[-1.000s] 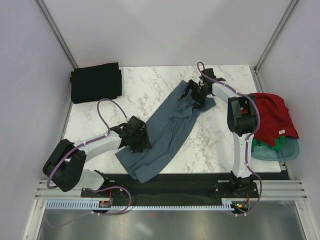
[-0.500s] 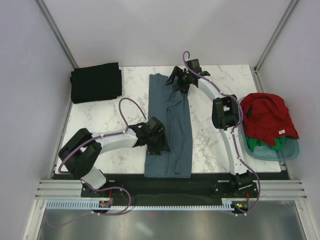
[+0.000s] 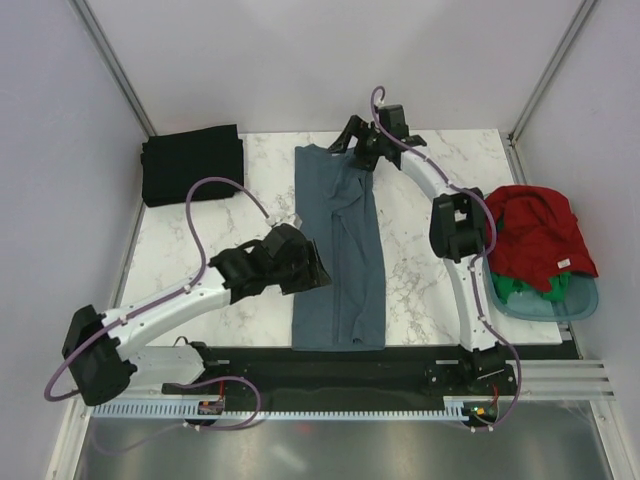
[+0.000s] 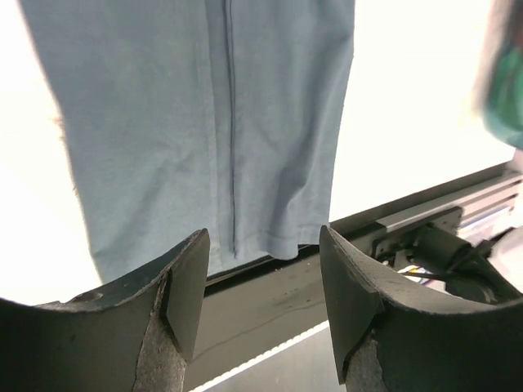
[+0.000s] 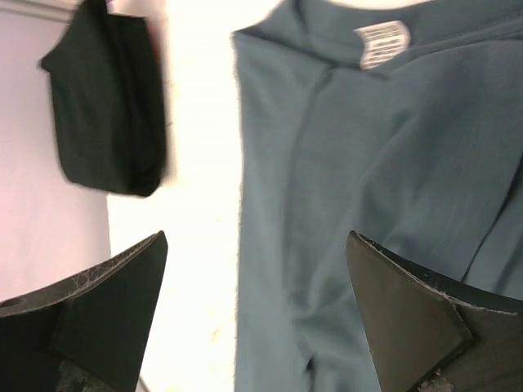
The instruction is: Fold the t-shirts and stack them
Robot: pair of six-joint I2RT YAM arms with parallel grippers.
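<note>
Overhead, the slate blue-grey t-shirt [image 3: 345, 250] lies as a long narrow strip down the middle of the marble tabletop [image 3: 430, 270], collar at the top of the frame and hem at the near edge. That same view alone takes in the whole layout: the black t-shirt [image 3: 193, 165] folded at the upper left, and at the right the red t-shirt [image 3: 535, 235] heaped over the green t-shirt [image 3: 522, 290] in a pale blue tub [image 3: 585, 303]. The left wrist view adds what the top view hides: the left pincer [image 4: 263, 245] is moderately parted with nothing between its fingers, hovering over the hem, which just overhangs a dark rail [image 4: 270, 306]. The right wrist view shows the right pincer [image 5: 255, 238] spread wide and gripping nothing above the collar end, where a small white label [image 5: 382, 42] sits inside the neck.
</note>
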